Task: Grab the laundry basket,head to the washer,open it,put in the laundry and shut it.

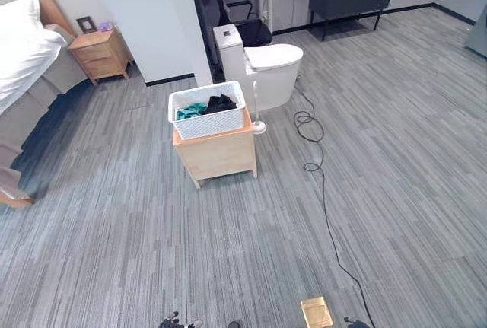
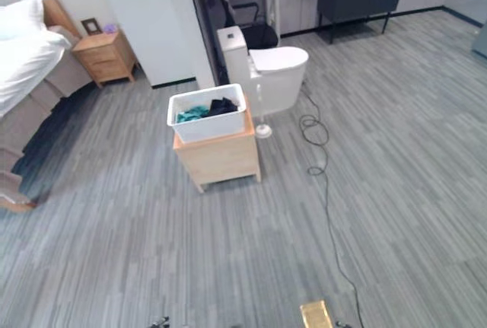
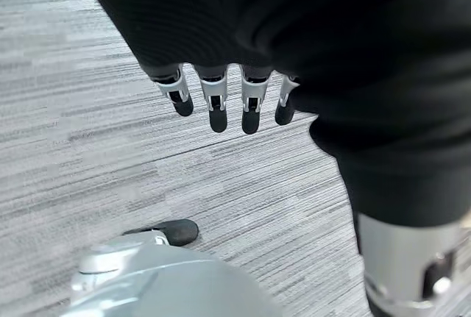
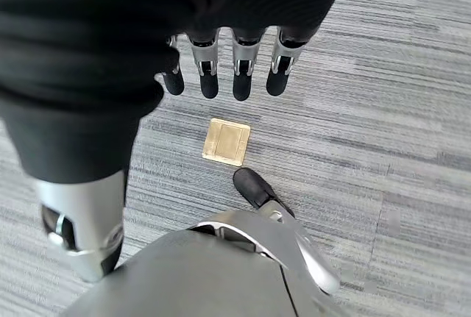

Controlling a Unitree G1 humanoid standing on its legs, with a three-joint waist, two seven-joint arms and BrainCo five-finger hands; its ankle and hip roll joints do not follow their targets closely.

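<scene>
Both hands, left hand (image 3: 221, 100) and right hand (image 4: 235, 67), hang open, empty.

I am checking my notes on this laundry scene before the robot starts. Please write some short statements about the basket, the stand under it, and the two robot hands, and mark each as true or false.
1. The white laundry basket stands on a small wooden cabinet. True.
2. The basket is empty. False: teal and dark clothes lie in it.
3. The left robot hand holds the basket. False: its fingers hang straight above the grey floor and hold nothing.
4. The right robot hand is open and holds nothing. True.
5. A brass floor plate lies on the floor below the right robot hand. True.
6. The basket stands on the bed. False: the bed is apart, far to the left.
</scene>
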